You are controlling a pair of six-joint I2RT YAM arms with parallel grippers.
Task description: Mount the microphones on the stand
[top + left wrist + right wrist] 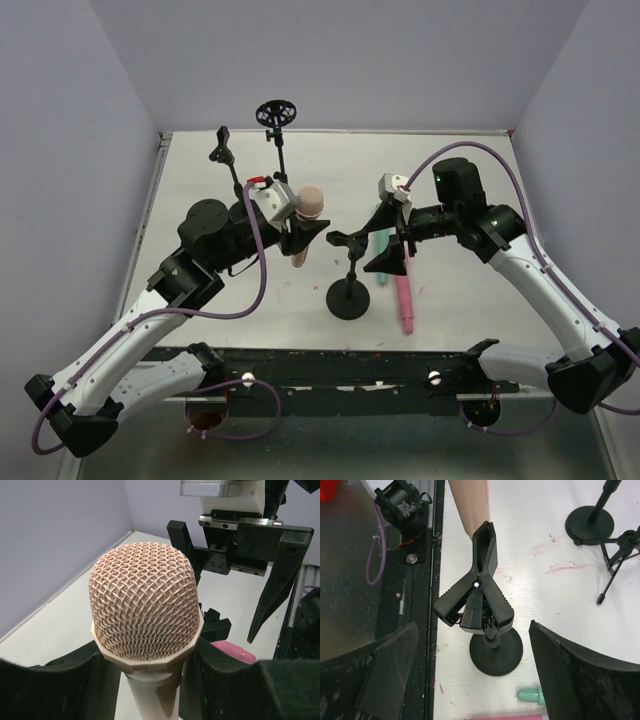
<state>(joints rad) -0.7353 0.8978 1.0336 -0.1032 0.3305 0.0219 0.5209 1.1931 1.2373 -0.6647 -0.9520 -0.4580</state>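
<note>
**A:** So, where is the peach-beige microphone [145, 605] sitting right now?

**B:** The left gripper [296, 232] is grasping it, with the fingers clenching the handle just below the mesh head. The tail is pointing toward the clip [477, 597] on the middle stand [496, 652], probably so that it can slide between the prongs.

**A:** And what is the right gripper [395, 250] doing?

**B:** It is hanging released over that clip, with its jaws spreading wide and nothing between them. I am guessing it is waiting there to squeeze the clip's handles or steady the stand.

**A:** Where are the other two lying?

**B:** The teal-green microphone [532, 695] and the pink microphone [405, 300] are lying on the table [460, 300], just right of the stand and partly under the right gripper.

**A:** Is anything proving hard to read?

**B:** The tail is overlapping the clip's upper prong in the right wrist view, so I am not telling whether they are touching. That view is also cutting off most of both lying microphones, and the peach head is filling the left wrist view, hiding the clip.
</note>
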